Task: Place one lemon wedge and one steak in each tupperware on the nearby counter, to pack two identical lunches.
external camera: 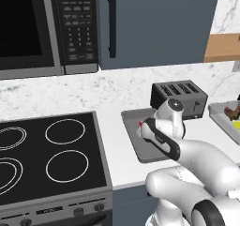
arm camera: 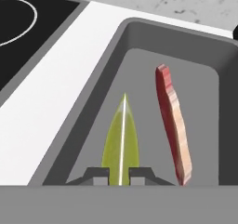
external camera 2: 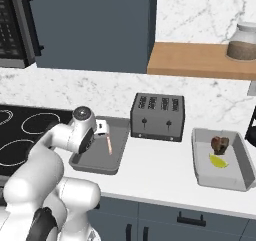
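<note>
Now, with your hand (arm camera: 119, 175) pinching the lemon wedge (arm camera: 121, 137) at lower centre of the hand view, over the tupperware (arm camera: 100, 74) beside the steak (arm camera: 173, 121), lower it gently before letting go, well inside the rim.

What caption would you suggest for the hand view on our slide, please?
Gripper holds a lemon wedge over the tupperware, beside a steak standing on edge.
</note>
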